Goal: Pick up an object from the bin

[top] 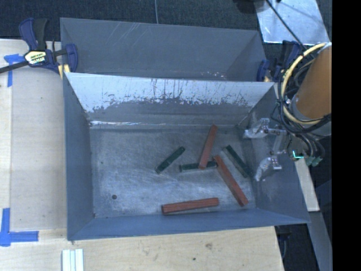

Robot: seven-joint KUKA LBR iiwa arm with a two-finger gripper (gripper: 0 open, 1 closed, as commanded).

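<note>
Grey metal bin (169, 97) in front of you, with 6 short sticks on its scuffed floor, 3 reddish-brown and 3 dark green, all towards the right half. Your gripper (262, 150) sits at the right end, low over the spot where the sloping right wall meets the floor. Its 2 pale fingertips (255, 132) stand spread, one towards the back wall and one towards the front, and nothing is between them.

Nearest to it is the right-hand green stick (237, 161), lying slantwise just left of the gripper. Its lower end comes close to the front fingertip (you cannot tell from this angle whether they touch). Below it runs the long slanted brown stick (230, 180), from the middle of the floor down to the front right corner. To the left, the steep brown stick (207, 147) points towards the back wall, and its lower end lies across the middle green stick (197, 166). The left green stick (170, 159) lies apart, further left. The flat brown stick (190, 206) rests alone along the front edge of the floor, well apart from the gripper.
</note>
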